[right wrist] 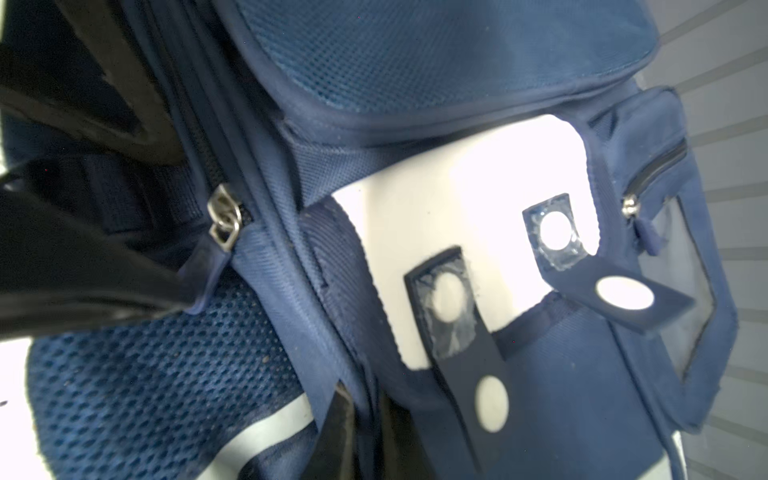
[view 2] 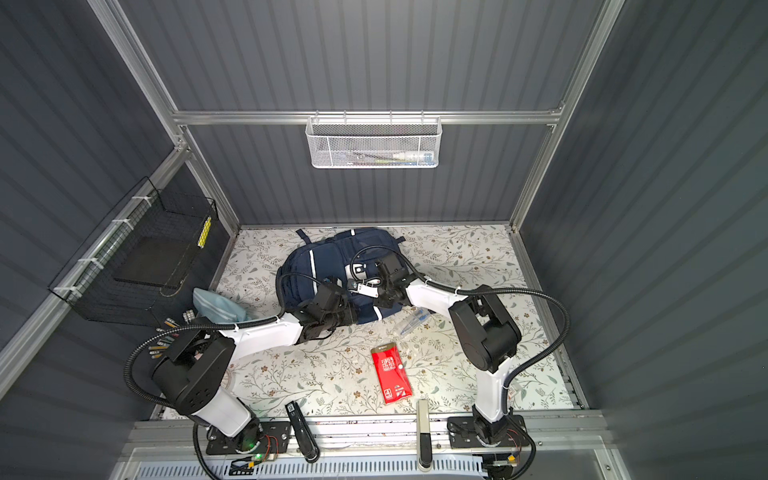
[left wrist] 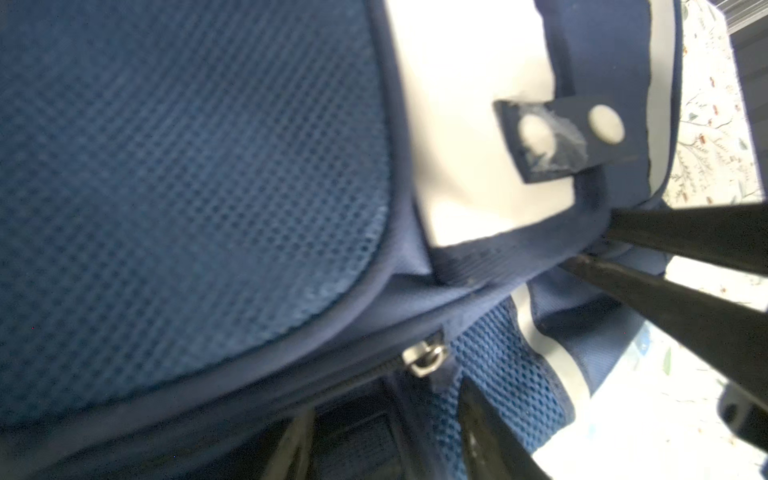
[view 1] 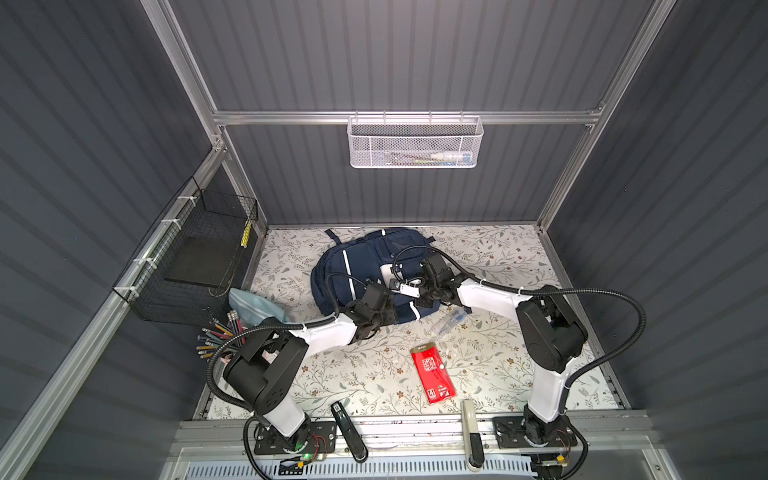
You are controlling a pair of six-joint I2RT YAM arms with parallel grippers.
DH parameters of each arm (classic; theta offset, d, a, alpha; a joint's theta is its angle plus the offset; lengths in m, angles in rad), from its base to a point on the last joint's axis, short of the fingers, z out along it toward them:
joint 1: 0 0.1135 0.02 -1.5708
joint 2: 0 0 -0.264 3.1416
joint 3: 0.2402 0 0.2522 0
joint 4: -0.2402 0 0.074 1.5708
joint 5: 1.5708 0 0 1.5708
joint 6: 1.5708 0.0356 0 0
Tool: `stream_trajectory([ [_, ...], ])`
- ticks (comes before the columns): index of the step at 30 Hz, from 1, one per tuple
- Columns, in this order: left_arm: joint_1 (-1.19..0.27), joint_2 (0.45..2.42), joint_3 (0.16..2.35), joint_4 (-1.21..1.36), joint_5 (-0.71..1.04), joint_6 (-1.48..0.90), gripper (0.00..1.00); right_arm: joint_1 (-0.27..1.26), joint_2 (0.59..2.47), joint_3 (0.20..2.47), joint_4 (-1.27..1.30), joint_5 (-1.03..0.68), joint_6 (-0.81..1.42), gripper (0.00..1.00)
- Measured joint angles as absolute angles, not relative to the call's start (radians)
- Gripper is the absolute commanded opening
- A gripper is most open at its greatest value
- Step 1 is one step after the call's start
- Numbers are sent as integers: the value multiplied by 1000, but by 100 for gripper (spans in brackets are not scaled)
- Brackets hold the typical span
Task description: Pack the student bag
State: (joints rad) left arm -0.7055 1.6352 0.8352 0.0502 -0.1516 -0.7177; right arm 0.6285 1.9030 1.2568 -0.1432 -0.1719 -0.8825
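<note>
The student bag [view 1: 357,266] [view 2: 324,266], navy with white stripes and patches, lies at the back middle of the floral table. My left gripper [view 1: 390,299] [left wrist: 386,449] sits at its near edge. Its jaws stand open around a dark pull strap below the silver zipper slider [left wrist: 424,359] [right wrist: 224,222]. My right gripper [view 1: 417,299] [right wrist: 365,440] reaches in from the right. It is shut on a fold of navy fabric below the white patch [right wrist: 457,208]. Its fingers [left wrist: 665,241] meet on the bag's edge in the left wrist view.
A red packet [view 1: 432,370] and a clear pen pack [view 1: 449,322] lie in front of the bag. A light-blue pouch [view 1: 253,307] and pencils [view 1: 220,336] sit left, below a black wire basket [view 1: 195,257]. A black stapler [view 1: 349,428] and a pale tool [view 1: 471,432] rest on the front rail.
</note>
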Motion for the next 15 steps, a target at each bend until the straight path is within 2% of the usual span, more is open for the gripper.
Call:
stream_trajectory([
  [12,-761,1668,922,-16,-297,-681,54,627,1887,1259,-184,-215,-791,1],
  [15,-760,1719,968,-39,-313,-683,37,622,1886,1256,-187,-221,-765,0],
])
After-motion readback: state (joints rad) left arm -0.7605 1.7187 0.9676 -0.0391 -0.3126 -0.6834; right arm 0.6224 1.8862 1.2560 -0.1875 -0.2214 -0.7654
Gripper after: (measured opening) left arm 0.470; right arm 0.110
